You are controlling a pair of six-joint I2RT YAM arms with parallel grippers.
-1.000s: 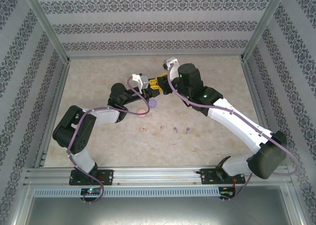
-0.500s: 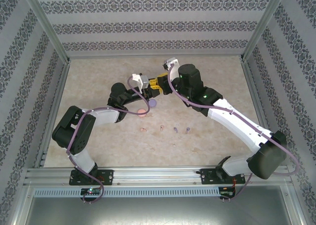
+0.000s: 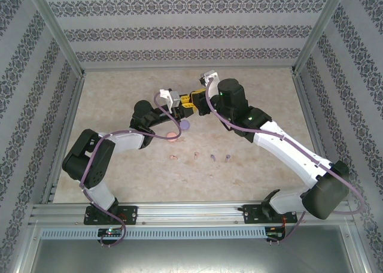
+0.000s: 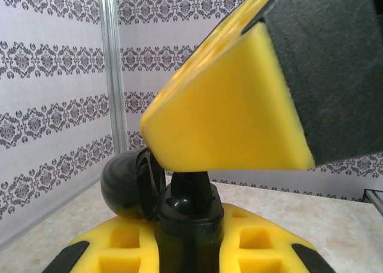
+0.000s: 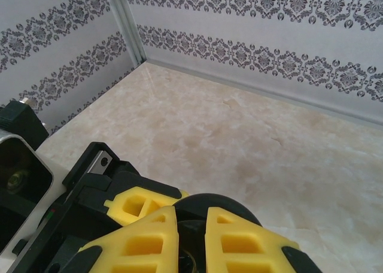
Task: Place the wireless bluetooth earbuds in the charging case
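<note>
The arms rise from their bases at the near edge of the table (image 3: 119, 93) and lean inward to meet above its middle. Nearest on the beige surface lies a short row of loose earbuds, well apart from both grippers: the two pale pink earbuds (image 3: 173, 157) on the left and the two purple earbuds (image 3: 212, 157) on the right. Just beyond the row sit a pink round case (image 3: 173, 135) and, touching or just beside it, a purple round case (image 3: 185, 124), both under the left forearm. Above and past these the left gripper (image 3: 181, 105) is held off the table, its yellow fingers (image 4: 227, 117) clamped on a black round case (image 4: 127, 186). The right gripper (image 3: 192, 97) faces it tip to tip, its fingers (image 5: 143, 237) drawn nearly together over the same black case; whether anything is pinched in the narrow slit cannot be told. Behind them stands the patterned far wall (image 3: 191, 33).
</note>
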